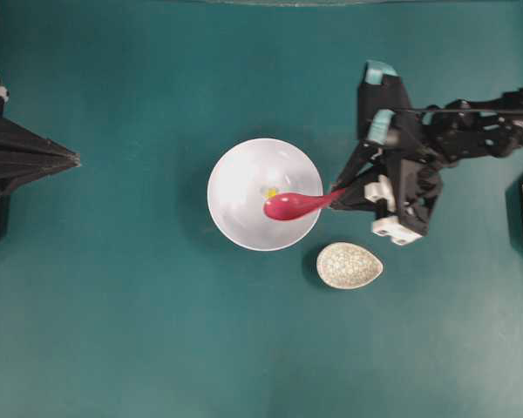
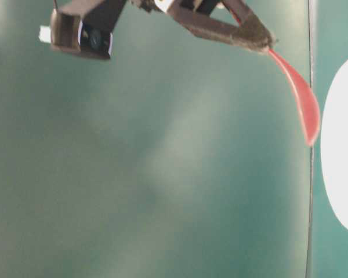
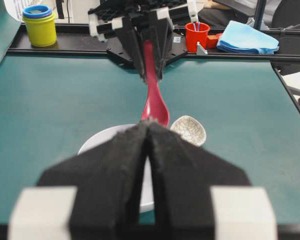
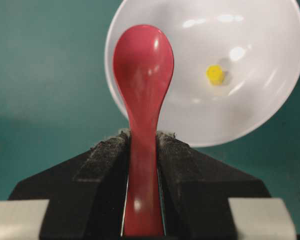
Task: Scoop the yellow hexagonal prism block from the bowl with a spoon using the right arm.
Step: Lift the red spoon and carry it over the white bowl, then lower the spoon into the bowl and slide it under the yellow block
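Here, nearest the right wrist camera, the right gripper (image 4: 142,150) is clamping the handle of the spoon (image 4: 142,95), its jaws part-closed with the pads pressing on either side of the handle. The oval scoop is reaching out ahead of the pads and hanging past the near rim, over the inside of the bowl (image 4: 250,110); whether it is touching the rim, the views are not showing. Just beyond, the yellow hexagonal prism block (image 4: 215,74) is sitting on the white floor of the bowl, off to the right of the scoop in the wrist view and apart from it.

To do this step well, I judge the scoop's tip should be lowering to the bowl's floor beside the block and then sliding under it toward the far wall, so the wall is stopping the tiny block from skating away. A slow, shallow sweep should be keeping the light bowl from shifting on the tabletop (image 1: 113,305).

Farther off, the speckled dish (image 1: 349,266) is lying just beside the bowl, and the left gripper (image 3: 149,165) is resting shut and empty, well apart at the tabletop's other side.
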Controlling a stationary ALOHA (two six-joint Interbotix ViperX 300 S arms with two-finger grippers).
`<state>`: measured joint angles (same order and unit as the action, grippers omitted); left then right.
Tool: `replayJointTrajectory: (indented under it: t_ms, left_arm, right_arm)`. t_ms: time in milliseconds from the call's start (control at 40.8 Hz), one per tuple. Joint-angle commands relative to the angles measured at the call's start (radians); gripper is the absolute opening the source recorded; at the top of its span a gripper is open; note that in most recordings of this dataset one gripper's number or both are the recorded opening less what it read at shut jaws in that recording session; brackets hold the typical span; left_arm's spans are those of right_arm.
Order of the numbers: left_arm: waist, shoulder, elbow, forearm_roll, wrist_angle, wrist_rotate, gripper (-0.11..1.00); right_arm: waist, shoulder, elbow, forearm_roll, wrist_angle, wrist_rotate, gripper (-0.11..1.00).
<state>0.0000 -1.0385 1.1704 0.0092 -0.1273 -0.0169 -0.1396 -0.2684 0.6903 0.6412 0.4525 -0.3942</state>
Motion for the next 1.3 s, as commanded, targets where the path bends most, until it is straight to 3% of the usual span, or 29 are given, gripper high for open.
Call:
replayJointTrajectory:
  t_ms: [0, 196, 441, 564, 662, 956, 1275]
  left_arm:
    - [-0.002, 0.006, -0.028, 0.002, -0.005, -0.002, 0.02]
    - [-0.002, 0.006, -0.029, 0.002, -0.005, -0.002, 0.02]
    - [-0.002, 0.009, -0.028, 0.002, -0.002, -0.002, 0.02]
    - [-0.002, 0.012, -0.026, 0.002, 0.003, -0.002, 0.02]
    - [-0.002, 0.012, -0.028, 0.002, 0.003, -0.002, 0.02]
    - [0.000, 0.012, -0.028, 0.002, 0.003, -0.002, 0.02]
    - [-0.002, 0.012, -0.028, 0.002, 0.003, -0.002, 0.02]
  right_arm:
    - [-0.009, 0.015, -0.058, -0.020, 0.031, 0.009, 0.25]
    - [-0.011, 0.072, -0.120, -0.130, 0.104, 0.054, 0.25]
    - [-0.009, 0.129, -0.192, -0.308, 0.238, 0.232, 0.25]
    - [-0.011, 0.146, -0.225, -0.364, 0.299, 0.293, 0.25]
    - [-0.011, 0.163, -0.252, -0.387, 0.336, 0.308, 0.25]
    - [-0.011, 0.216, -0.325, -0.393, 0.448, 0.308, 0.25]
    - [-0.011, 0.227, -0.334, -0.417, 0.462, 0.311, 0.25]
